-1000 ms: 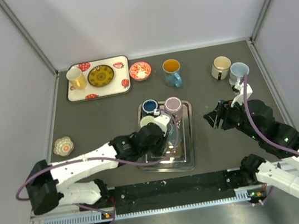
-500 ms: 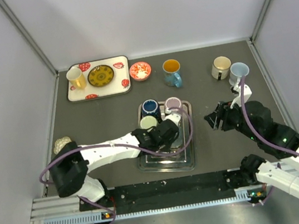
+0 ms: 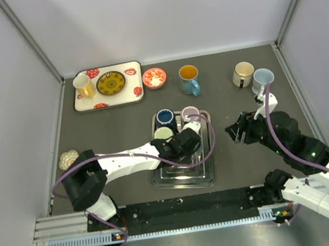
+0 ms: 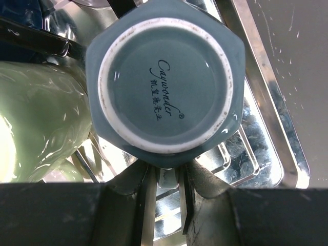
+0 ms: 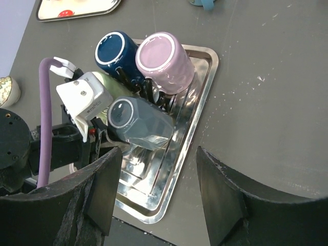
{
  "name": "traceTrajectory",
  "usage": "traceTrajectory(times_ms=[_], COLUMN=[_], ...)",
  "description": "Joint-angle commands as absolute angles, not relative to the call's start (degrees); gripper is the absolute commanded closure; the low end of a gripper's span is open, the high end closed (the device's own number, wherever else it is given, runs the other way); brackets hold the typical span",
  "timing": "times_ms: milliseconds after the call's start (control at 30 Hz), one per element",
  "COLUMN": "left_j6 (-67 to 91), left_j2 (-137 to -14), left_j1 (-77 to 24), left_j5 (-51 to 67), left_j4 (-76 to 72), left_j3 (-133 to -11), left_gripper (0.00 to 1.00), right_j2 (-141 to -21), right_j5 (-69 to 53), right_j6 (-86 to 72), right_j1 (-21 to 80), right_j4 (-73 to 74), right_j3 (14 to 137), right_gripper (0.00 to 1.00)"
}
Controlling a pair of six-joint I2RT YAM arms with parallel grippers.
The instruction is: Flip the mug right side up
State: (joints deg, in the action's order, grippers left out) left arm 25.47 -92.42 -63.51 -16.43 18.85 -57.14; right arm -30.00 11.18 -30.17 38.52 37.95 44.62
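A grey-blue faceted mug [image 5: 138, 123] lies tilted on the metal rack tray [image 3: 186, 184], its base [image 4: 164, 82] facing the left wrist camera. My left gripper [image 4: 166, 177] is shut on the mug's handle, just below the base; it shows in the top view [image 3: 183, 143] over the tray's middle. A dark blue mug [image 5: 115, 54], a pink mug [image 5: 164, 61] and a pale green mug [image 4: 36, 113] stand upside down beside it. My right gripper [image 5: 159, 159] is open and empty, hovering right of the tray [image 3: 238, 129].
A blue mug with orange inside [image 3: 189, 77], a beige mug [image 3: 243, 74] and a light blue mug [image 3: 262, 78] stand upright at the back. A patterned tray [image 3: 109, 97] with a yellow cup, a red bowl [image 3: 154, 77] and a small floral dish [image 3: 68, 160] lie to the left.
My left arm has moved down a little over the metal tray and its gripper is still at the grey-blue mug. The right arm has barely moved.
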Motion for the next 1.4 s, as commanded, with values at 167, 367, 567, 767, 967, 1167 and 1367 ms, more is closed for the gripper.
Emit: traceTrajectory(times_ms=[167, 367, 567, 767, 967, 1167, 1367], left_j6=[27.9, 29.9, 28.4, 27.9, 28.0, 27.1, 25.9], left_j2=[-89.4, -76.9, -60.2, -51.9, -47.6, -45.6, -47.3], left_j1=[-62.6, -63.0, -63.7, -63.7, -63.7, -63.7, -63.6], left_j5=[-21.4, -20.1, -20.0, -18.0, -15.4, -15.8, -17.1], left_j4=[17.7, 20.2, 20.5, 17.2, 14.8, 14.0, 14.0], left_j3=[-55.4, -51.5, -47.5, -43.3, -39.2, -37.4, -38.4], left_gripper=[0.48, 0.01, 0.01, 0.03, 0.03, 0.03, 0.03], right_j2=[-32.1, -43.1, -59.8, -77.9, -89.6, -96.0, -98.7], right_j5=[17.2, 37.5, 26.9, 21.3, 24.8, 27.0, 25.7], right_j6=[-32.2, -34.8, -28.3, -23.4, -17.3, -14.3, -12.7], right_j1=[39.1, 39.0, 16.4, 6.2, 5.2, 2.8, 0.4], right_j4=[38.8, 43.2, 37.9, 34.2, 33.6, 33.6, 33.2], right_j3=[46.2, 51.0, 58.3, 66.3, 73.3, 77.8, 80.1], right_gripper=[0.38, 0.31, 0.29, 0.32, 0.33, 0.35, 0.39])
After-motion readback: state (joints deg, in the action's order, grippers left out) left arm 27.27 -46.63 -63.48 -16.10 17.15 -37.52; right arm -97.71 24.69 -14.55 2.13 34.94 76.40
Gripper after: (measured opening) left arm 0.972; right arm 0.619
